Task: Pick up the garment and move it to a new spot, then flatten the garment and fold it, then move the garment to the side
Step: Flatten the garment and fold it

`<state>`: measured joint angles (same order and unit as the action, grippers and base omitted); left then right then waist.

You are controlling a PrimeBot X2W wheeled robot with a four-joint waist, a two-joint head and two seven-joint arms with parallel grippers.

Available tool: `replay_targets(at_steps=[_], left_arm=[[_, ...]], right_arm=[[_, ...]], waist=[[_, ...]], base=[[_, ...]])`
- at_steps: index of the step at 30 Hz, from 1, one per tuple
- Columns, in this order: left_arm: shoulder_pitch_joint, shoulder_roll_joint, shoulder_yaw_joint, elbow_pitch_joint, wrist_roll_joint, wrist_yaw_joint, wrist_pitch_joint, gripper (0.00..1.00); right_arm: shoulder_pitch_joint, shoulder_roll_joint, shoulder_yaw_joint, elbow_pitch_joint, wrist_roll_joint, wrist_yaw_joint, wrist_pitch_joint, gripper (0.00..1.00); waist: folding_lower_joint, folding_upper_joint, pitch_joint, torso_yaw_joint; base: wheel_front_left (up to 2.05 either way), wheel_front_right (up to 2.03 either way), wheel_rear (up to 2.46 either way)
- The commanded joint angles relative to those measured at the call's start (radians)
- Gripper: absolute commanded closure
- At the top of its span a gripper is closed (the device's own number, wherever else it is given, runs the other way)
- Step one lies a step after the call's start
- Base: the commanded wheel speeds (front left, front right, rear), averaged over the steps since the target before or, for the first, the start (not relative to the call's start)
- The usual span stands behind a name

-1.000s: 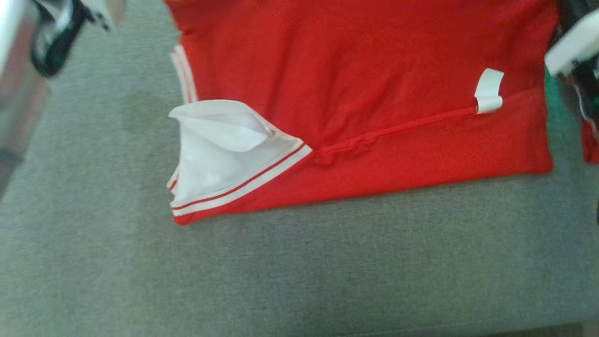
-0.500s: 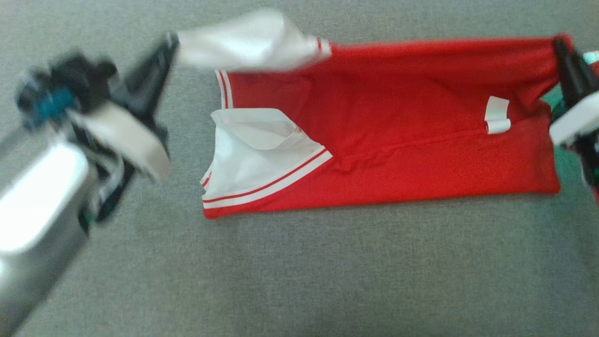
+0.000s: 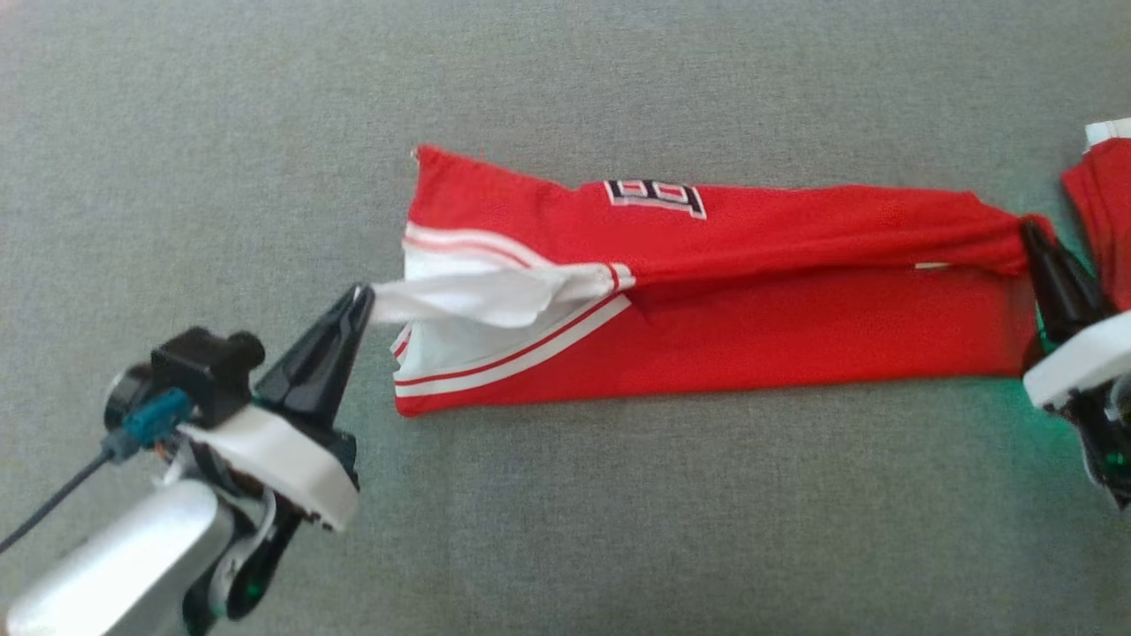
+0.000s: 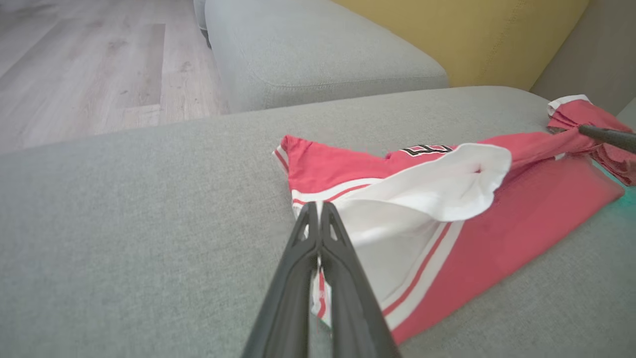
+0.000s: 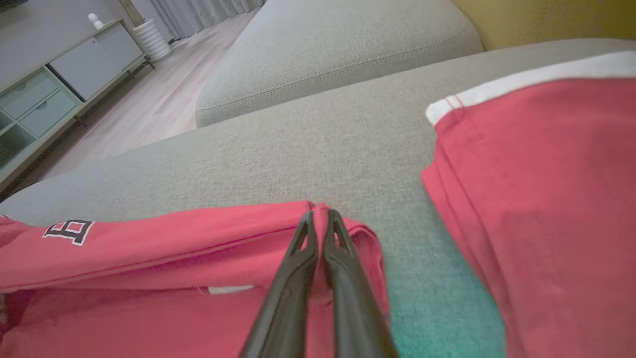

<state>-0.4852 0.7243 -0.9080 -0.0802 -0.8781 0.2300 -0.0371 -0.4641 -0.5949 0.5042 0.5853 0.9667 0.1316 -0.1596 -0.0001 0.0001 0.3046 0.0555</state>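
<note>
you see the red garment lying across the middle of the grey sofa cushion, stretched long from left to right. your left gripper has its two fingers pressed together on the white lining at the left end of the garment. this white flap is raised a little from the cushion and drawn out toward the gripper. in the left wrist view the tips meet with thin white cloth between them. your right gripper is closed on the right end, where the red cloth is gathered into a narrow bunch; in the right wrist view the tips pinch a fold of it. a black and white patch shows near the far edge of the garment. the lower red layer lies flat on the cushion. a second red piece of clothing with a white band lies near the right gripper, with a strip of grey cushion between it and the held garment. the left wrist view shows also a wooden floor and a yellow backrest.
</note>
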Motion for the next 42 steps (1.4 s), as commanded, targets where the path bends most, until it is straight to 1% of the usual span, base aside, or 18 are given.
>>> replay_targets(at_steps=[1,2,3,4,5,7,8,10,14,17,20,25,30,34,37,39,41,42], left_arm=[[-0.004,0.041,0.040,-0.023,-0.015,0.009,-0.013,1.00],[0.007,0.035,0.037,-0.019,-0.023,0.010,-0.013,1.00],[0.016,0.028,0.033,-0.014,-0.029,0.011,-0.013,0.67],[0.024,0.021,0.029,-0.008,-0.033,0.013,-0.016,0.14],[0.034,0.012,0.029,0.000,-0.037,0.018,-0.023,0.00],[0.053,-0.009,0.029,0.019,-0.036,0.031,-0.054,0.00],[0.053,-0.009,0.029,0.019,-0.036,0.031,-0.054,0.00],[0.080,-0.034,0.034,0.038,-0.036,0.050,-0.097,0.00],[0.141,-0.096,0.063,0.074,-0.009,0.119,-0.195,0.00],[0.198,-0.149,0.095,0.094,0.038,0.169,-0.220,0.00],[0.257,-0.209,0.132,0.090,0.116,0.200,-0.224,0.00],[0.349,-0.301,0.177,0.069,0.267,0.207,-0.224,0.00],[0.403,-0.370,0.207,0.046,0.393,0.201,-0.224,0.00],[0.425,-0.415,0.224,0.032,0.471,0.189,-0.225,0.00],[0.436,-0.441,0.234,0.031,0.518,0.175,-0.225,0.00],[0.440,-0.457,0.242,0.036,0.542,0.166,-0.225,0.00],[0.447,-0.471,0.253,0.039,0.560,0.157,-0.225,0.00],[0.451,-0.477,0.259,0.041,0.567,0.153,-0.225,0.00]], right_arm=[[0.030,-0.032,-0.015,-0.023,-0.008,-0.001,-0.003,0.45],[0.037,-0.028,-0.022,-0.024,-0.013,-0.001,0.000,0.00],[0.043,-0.024,-0.032,-0.023,-0.019,-0.001,0.001,0.00],[0.049,-0.019,-0.039,-0.024,-0.027,-0.001,0.002,0.00],[0.057,-0.012,-0.047,-0.026,-0.031,-0.001,0.003,0.00],[0.080,0.002,-0.067,-0.031,-0.035,-0.001,0.003,0.00],[0.080,0.002,-0.067,-0.031,-0.035,-0.001,0.003,0.00],[0.113,0.015,-0.088,-0.042,-0.038,-0.001,0.001,0.00],[0.195,0.051,-0.153,-0.061,-0.047,-0.001,-0.020,0.00],[0.261,0.092,-0.195,-0.072,-0.062,-0.001,-0.014,0.00],[0.314,0.132,-0.240,-0.070,-0.085,-0.001,0.001,0.00],[0.345,0.185,-0.356,-0.059,-0.130,-0.001,0.024,0.00],[0.299,0.233,-0.481,-0.010,-0.204,-0.001,0.068,0.00],[0.236,0.264,-0.568,0.082,-0.285,-0.001,0.119,0.00],[0.195,0.273,-0.628,0.184,-0.365,-0.001,0.150,0.00],[0.177,0.287,-0.658,0.247,-0.413,-0.001,0.174,0.00],[0.163,0.316,-0.672,0.281,-0.430,-0.001,0.209,0.00],[0.159,0.330,-0.674,0.286,-0.431,-0.001,0.223,0.47]], waist=[[0.0001,-0.0001,-0.002,-0.003],[0.0001,-0.0001,-0.004,-0.004],[0.0001,-0.0001,-0.006,-0.005],[0.0001,-0.0001,-0.010,-0.007],[0.0001,-0.0001,-0.016,-0.009],[0.0001,-0.0001,-0.033,-0.012],[0.0001,-0.0001,-0.033,-0.012],[0.0001,-0.0001,-0.055,-0.016],[0.0001,-0.0001,-0.108,-0.019],[0.0001,-0.0001,-0.152,-0.016],[0.0001,-0.0001,-0.187,-0.002],[0.0001,-0.0001,-0.219,0.048],[0.0001,-0.0001,-0.220,0.112],[0.0001,-0.0001,-0.206,0.156],[0.0001,-0.0001,-0.197,0.180],[0.0001,-0.0001,-0.192,0.193],[0.0001,-0.0001,-0.190,0.199],[0.0001,-0.0001,-0.190,0.200]], base=[[0.00,0.00,0.00],[0.00,0.00,0.00],[0.00,0.00,0.00],[0.00,0.00,0.00],[0.00,0.00,0.00],[0.00,0.00,0.00],[0.00,0.00,0.00],[0.00,0.00,0.00],[0.00,0.00,0.00],[0.00,0.00,0.00],[0.00,0.00,0.00],[0.00,0.00,0.00],[0.00,0.00,0.00],[0.00,0.00,0.00],[0.00,0.00,0.00],[0.00,0.00,0.00],[0.00,0.00,0.00],[0.00,0.00,0.00]])
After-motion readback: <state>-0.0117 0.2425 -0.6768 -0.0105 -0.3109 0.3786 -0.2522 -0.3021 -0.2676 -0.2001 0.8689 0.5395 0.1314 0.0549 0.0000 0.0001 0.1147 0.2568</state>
